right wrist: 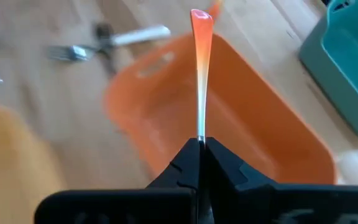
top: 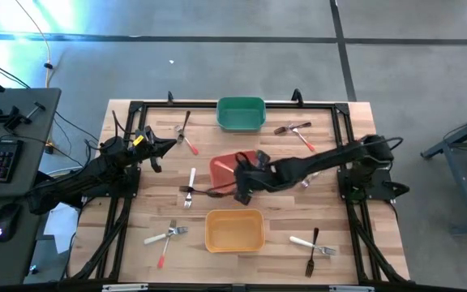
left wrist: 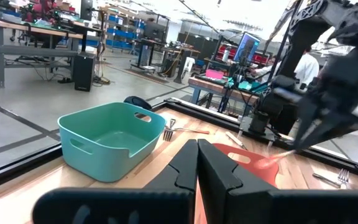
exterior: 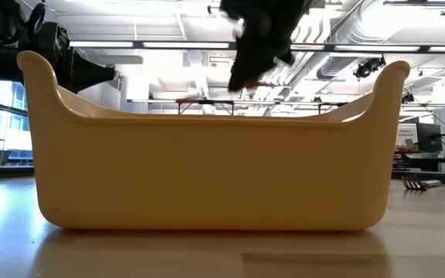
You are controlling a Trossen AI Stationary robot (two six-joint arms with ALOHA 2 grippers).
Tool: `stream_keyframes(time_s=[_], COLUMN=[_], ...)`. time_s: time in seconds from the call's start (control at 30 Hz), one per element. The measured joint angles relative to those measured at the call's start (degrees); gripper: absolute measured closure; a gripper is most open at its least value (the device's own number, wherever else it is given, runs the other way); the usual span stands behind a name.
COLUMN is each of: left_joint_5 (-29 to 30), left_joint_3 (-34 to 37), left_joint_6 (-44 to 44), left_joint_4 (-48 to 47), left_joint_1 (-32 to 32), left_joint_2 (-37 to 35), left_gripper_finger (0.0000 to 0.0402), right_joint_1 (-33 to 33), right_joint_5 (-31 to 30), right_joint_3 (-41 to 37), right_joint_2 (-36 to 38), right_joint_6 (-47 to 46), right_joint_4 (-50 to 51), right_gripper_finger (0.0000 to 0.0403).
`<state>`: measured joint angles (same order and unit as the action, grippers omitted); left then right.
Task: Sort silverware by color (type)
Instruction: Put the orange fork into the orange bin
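The right gripper (right wrist: 199, 144) is closed on the metal end of an orange-red-handled utensil (right wrist: 201, 68), holding it in the air over the red bin (right wrist: 272, 124) at the middle of the table (top: 355, 211). In the right wrist view the handle points out over the bin's hollow, so the piece looks carried rather than resting on anything. The left gripper (left wrist: 197, 163) is shut on nothing and waits near the table's left edge, well away from the red bin.

The step in hand appears to be the drop: an orange-red piece brought to the bin of matching colour. The next move calls for keeping the utensil over the bin's inside, clear of the rim, perhaps lowering a little, then opening the fingers so it falls in and not onto the table.

Other silverware lies scattered around the red bin: a white-handled fork (top: 190, 185) and a dark fork (top: 214, 193) just left of it, pairs beyond it near the green bin (top: 241, 114), and more on either side of the yellow bin (top: 234, 230) in front of it.
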<state>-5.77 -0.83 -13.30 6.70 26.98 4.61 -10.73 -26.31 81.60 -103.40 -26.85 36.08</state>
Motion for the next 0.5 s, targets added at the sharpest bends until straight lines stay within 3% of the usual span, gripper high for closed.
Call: stream_keyframes(time_s=[0.2, 0.5], left_joint_5=[-0.01, -0.01], left_joint_3=[-0.01, 0.0], left_joint_6=[-0.02, 0.0], left_joint_4=[0.0, 0.01], left_joint_1=[0.0, 0.01], left_joint_2=[0.01, 0.0], left_gripper_finger=[0.0401, 0.0401], right_joint_1=[4.75, 6.67], right_joint_5=[2.8, 4.53], right_joint_3=[-0.02, -0.02], right_joint_2=[-5.45, -10.23], right_joint_6=[5.12, 8.74], right_joint_4=[-1.08, -1.59], right_gripper_finger=[0.0403, 0.0403])
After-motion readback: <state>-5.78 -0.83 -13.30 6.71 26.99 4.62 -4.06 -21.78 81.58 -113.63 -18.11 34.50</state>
